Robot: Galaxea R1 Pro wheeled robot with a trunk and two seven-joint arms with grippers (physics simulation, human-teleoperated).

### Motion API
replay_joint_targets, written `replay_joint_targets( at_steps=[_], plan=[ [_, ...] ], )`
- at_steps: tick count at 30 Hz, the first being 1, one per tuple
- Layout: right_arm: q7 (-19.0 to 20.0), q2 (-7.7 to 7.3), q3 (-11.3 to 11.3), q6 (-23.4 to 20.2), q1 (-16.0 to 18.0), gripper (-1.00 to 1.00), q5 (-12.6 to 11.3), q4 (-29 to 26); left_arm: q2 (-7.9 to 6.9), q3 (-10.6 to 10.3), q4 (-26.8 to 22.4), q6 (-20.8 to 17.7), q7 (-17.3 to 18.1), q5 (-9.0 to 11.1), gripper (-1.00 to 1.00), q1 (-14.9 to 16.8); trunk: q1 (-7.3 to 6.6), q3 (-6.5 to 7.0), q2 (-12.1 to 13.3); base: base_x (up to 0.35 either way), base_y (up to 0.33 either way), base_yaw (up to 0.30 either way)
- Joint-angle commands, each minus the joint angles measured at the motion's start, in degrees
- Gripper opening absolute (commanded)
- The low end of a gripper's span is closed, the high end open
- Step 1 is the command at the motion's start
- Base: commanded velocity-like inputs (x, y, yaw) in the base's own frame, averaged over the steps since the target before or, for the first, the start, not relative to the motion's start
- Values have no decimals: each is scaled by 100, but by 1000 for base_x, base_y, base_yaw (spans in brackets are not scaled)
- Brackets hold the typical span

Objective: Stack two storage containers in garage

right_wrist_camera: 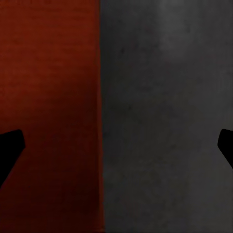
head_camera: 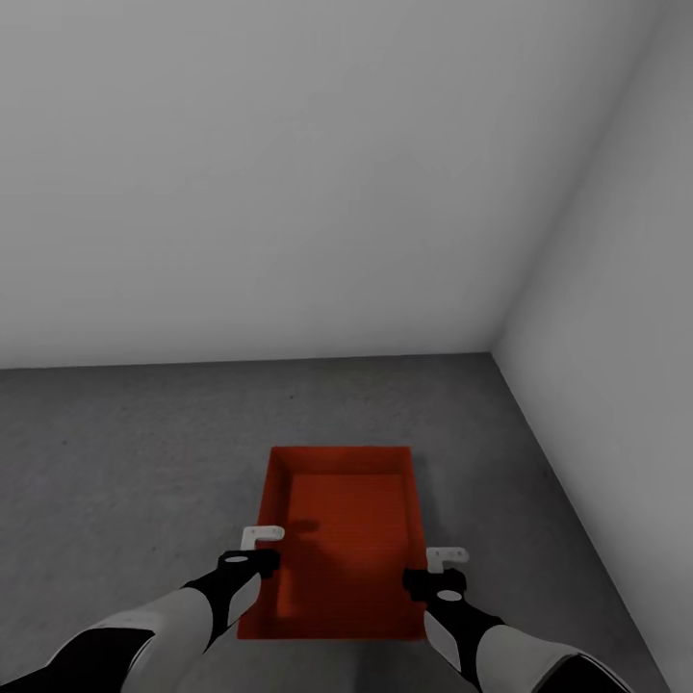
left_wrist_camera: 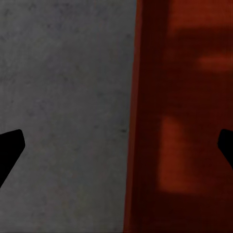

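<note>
While both arms hang over it, the big picture: dark grey concrete floor (head_camera: 115,462), white-grey walls meeting in a corner ahead and to my right, so I judge this is the garage. One red-orange storage container (head_camera: 342,539) sits flat on that floor, well short of the back wall and nearer the right wall than the left, long axis pointing away from me.

Handling, my read: open-top bin, low flared walls, fine ribbing. Likely light, stiff plastic and not fragile. The ribs should help friction, but the flare means a pinch can slide upward. Best hold is the two long side walls at mid-length, one jaw inside and one outside, both arms together to keep it level.

Left gripper (head_camera: 258,547) is over the container's left long rim; the left wrist view shows that wall edge (left_wrist_camera: 133,116) running between the two dark fingertips (left_wrist_camera: 9,148), jaws spread wide, nothing held.

Right gripper (head_camera: 445,568) is over the right long rim; the same story shows in the right wrist view, rim (right_wrist_camera: 100,116) between the fingertips (right_wrist_camera: 9,148), wide open, empty.
</note>
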State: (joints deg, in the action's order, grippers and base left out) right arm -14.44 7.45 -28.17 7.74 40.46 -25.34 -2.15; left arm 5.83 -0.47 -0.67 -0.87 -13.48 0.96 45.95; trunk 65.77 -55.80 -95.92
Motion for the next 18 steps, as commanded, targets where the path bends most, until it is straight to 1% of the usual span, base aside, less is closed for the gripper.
replay_joint_targets(
  at_steps=[1, 18],
  plan=[
    [-15, 2, -48, 21, 2, 100, -58, 4, 2, -6, -3, -9, -20, 10, 100, 1, -23, 15, 40, 0, 0, 0],
    [-14, 2, -47, 11, 3, 100, -59, 4, 5, -6, -3, -9, -33, 10, 100, 1, -396, 320, 722, 0, 0, 0]
  ],
)
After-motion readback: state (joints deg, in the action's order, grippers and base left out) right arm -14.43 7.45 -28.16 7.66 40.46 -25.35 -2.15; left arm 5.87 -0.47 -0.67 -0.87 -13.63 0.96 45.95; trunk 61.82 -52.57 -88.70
